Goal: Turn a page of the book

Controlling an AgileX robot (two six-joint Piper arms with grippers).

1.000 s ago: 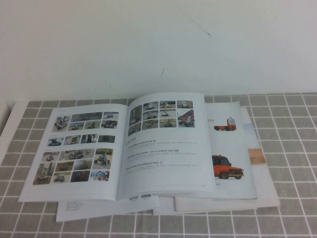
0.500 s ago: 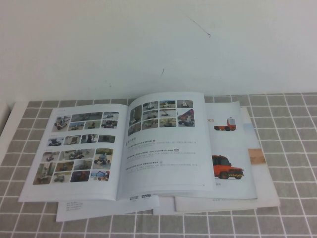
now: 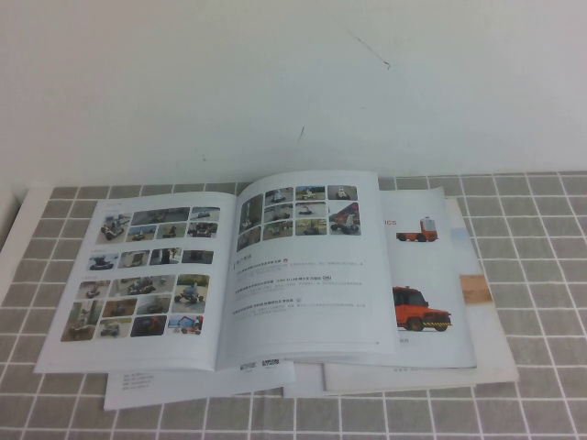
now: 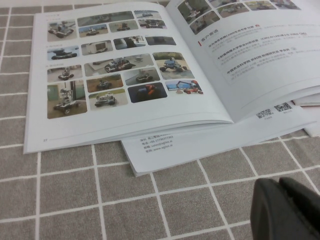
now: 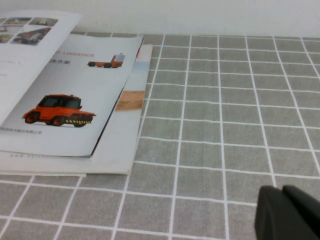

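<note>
Honestly, nothing is being changed here: over the last second no leaf is being lifted and nothing on the grey tiled table cover is being shifted.

Nearest, on the robot's side of the book, the left gripper is being held low over the cover. It is just short of the book's front left corner, with its dark fingers pressed together and nothing between them. The right gripper is likewise being kept closed and empty. It is parked well off to the right of the book, out past the other papers.

A plain white sheet with small codes printed on it is being pinned under the book's front edge. On top of that, the thin glossy white catalogue, the book, is being left lying open and flat. The page, the glossy white leaf with its grid of small colour photos facing up, is being rested left of the spine, untouched by either gripper.

Right of the book, the white booklet picturing orange trucks is being half covered by the book's right-hand leaf. Beyond the book, only the blank white wall is being shown.

So no turn is being made right now. Whether it's already finished or not yet started can't be settled from this.
</note>
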